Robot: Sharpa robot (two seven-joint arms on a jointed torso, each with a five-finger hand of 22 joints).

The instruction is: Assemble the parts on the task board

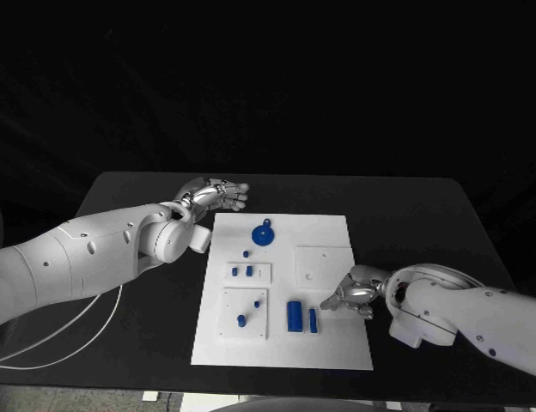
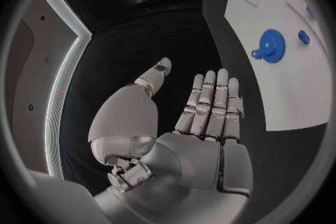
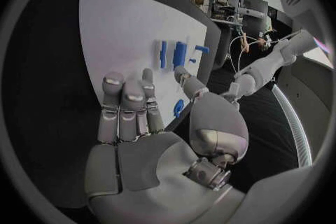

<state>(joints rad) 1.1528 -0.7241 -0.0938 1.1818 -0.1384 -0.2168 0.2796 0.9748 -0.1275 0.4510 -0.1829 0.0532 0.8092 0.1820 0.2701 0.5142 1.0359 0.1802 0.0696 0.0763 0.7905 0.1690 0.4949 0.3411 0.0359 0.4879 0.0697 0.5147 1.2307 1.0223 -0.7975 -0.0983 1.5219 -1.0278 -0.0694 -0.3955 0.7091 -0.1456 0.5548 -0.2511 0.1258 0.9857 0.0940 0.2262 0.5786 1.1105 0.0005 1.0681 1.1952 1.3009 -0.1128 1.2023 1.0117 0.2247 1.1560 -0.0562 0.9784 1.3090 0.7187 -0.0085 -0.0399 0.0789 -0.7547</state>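
The white task board lies in the middle of the black table. A blue gear sits near its far edge, and small blue pegs stand further down. A blue cylinder and a thin blue bar lie near the front. My left hand hovers off the board's far left corner, fingers straight and holding nothing; the gear shows beyond it. My right hand is at the board's right edge with its fingers partly curled. A small blue piece shows beside its thumb, apparently not gripped.
Raised white blocks on the board carry holes and some of the blue parts. More blue pieces lie ahead of the right hand. A white cable trails over the table at the left. Bare black table surrounds the board.
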